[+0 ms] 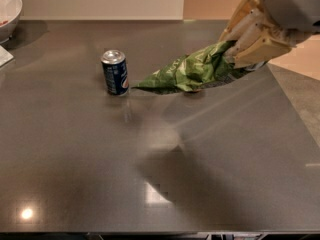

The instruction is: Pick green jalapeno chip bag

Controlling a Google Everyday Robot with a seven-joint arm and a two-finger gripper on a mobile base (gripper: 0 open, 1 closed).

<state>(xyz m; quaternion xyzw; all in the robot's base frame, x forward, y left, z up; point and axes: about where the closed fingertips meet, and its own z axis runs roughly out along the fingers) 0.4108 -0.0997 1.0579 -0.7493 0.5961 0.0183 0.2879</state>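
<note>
And here's the gripper (232,59), up at the top right of the view, its tan plastic fingers (260,48) clamped on the right-hand end of the crinkled, glossy green jalapeno chip bag (192,71). The bag is in the air by the look of it. It hangs out to the left from the grip, drooping to a point, and a soft dark shadow lies on the dark grey glossy bench (90,154), well below it in the view. That pointed free end reads as just beside the short blue aluminium soda can (115,72), which stands upright. Whether tip and can are level in depth, I cannot tell. A round white bowl (7,9) sits away at the far left corner, out of the play.

So the pick looks all but made, and the job now is a clean carry. The hold is on one end only, on thin slippery film, so I'd want the squeeze steady and the lift straight up and smooth. A jerk could let the film slide out. The hanging end will swing, so any sideways move should go to the right, away from the can, or wait until the tip is well above the can's top. Get height first, then travel, and that can won't be tipped.
</note>
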